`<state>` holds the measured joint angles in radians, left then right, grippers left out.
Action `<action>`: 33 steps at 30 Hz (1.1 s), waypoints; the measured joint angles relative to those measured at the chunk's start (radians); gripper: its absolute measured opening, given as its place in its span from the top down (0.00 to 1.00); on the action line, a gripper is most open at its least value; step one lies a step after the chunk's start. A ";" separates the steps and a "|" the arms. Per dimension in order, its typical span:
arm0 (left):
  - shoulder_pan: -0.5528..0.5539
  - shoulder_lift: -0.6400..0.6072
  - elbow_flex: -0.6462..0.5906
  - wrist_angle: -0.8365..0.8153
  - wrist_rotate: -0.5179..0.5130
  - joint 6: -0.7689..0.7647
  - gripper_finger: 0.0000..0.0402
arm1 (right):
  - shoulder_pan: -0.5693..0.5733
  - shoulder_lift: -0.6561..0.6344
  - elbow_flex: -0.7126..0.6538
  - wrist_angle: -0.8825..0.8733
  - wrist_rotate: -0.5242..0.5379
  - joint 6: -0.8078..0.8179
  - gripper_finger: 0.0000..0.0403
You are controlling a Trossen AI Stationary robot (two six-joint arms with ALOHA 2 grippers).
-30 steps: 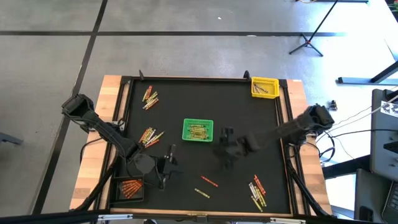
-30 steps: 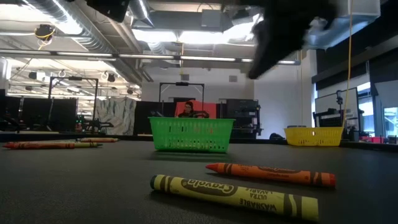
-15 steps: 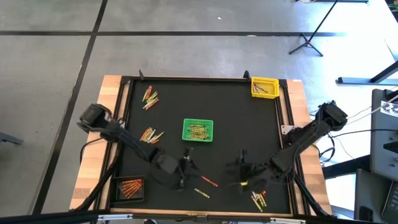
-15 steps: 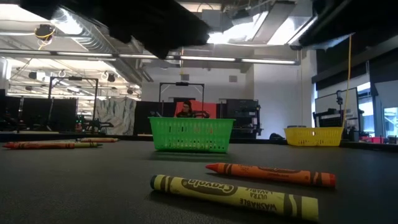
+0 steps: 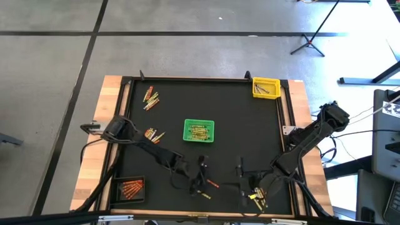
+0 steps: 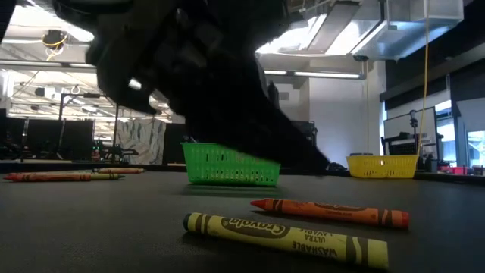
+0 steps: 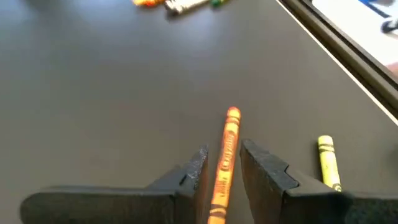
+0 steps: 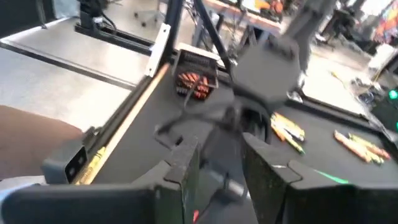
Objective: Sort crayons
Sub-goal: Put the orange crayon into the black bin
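High view. Black-matted worktop (image 5: 250,125) with a wooden border. Loose paper-wrapped wax crayons lie in clusters: one group near the far left (image 5: 150,98), one at mid left (image 5: 152,135), one at the near right corner (image 5: 258,196). Sorted stock sits in a green mesh basket (image 5: 199,130) at centre, a yellow mesh basket (image 5: 265,87) at the far right corner, and a black tray of orange crayons (image 5: 131,187) at the near left. The left claw (image 5: 201,177) is low over the near centre, beside a single orange crayon (image 5: 211,183) and a yellow crayon (image 5: 202,194). The right claw (image 5: 245,185) hangs by the near right cluster.

Low view. The orange crayon (image 6: 330,211) and the yellow crayon (image 6: 286,240) lie flat, close together but apart. A dark arm fills the space above them.

Left wrist view. The left claw (image 7: 222,169) stands open astride the orange crayon (image 7: 225,162), one finger on each side, not yet closed on it. The yellow crayon (image 7: 328,162) lies just outside one finger.

Right wrist view. The right claw (image 8: 219,167) is open and holds nothing.

Handling note. Item judged light, stiff, brittle if bent, and round enough to roll; the paper wrap should give fair grip. Best taken across the middle of its length, with gentle pressure.
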<state>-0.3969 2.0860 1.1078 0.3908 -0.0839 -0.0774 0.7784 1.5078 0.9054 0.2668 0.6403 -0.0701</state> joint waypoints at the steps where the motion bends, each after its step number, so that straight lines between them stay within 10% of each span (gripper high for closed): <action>1: 0.003 0.011 0.004 0.001 0.020 -0.001 0.80 | 0.000 0.000 0.000 0.018 -0.004 -0.028 0.71; 25: -0.001 0.039 0.005 -0.048 0.063 -0.075 0.96 | -0.099 0.009 0.000 0.178 -0.157 -0.245 0.71; 33: -0.085 -0.141 0.002 -0.266 0.066 -0.168 0.95 | -0.113 0.009 0.001 0.192 -0.162 -0.269 0.71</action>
<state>-0.4821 1.9452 1.1093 0.1246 -0.0182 -0.2457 0.6651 1.5166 0.9060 0.4591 0.4780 -0.3389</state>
